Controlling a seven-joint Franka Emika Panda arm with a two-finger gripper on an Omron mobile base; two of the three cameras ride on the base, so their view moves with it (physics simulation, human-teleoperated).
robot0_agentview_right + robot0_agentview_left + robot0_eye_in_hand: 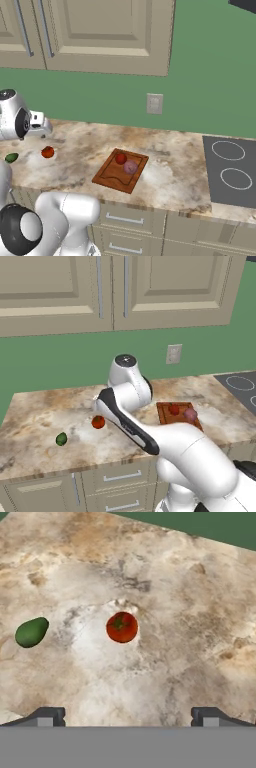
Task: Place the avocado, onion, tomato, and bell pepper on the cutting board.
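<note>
The orange-red tomato (122, 627) lies on the marble counter, straight ahead of my open gripper (127, 718), which hovers above it with nothing between its fingertips. The dark green avocado (31, 632) rests apart from the tomato, to its left. In the base views the tomato (98, 422) (47, 152) and the avocado (61, 439) (11, 158) sit left of the reddish-brown cutting board (165, 416) (112, 177). On the board lie the deep red bell pepper (173, 409) (120, 158) and the pinkish onion (190, 414) (131, 167), side by side.
A dark stovetop (230, 172) is set into the counter at the right. A wall outlet (154, 103) sits on the green wall under beige cabinets (115, 291). The counter's front edge (75, 468) runs above drawers.
</note>
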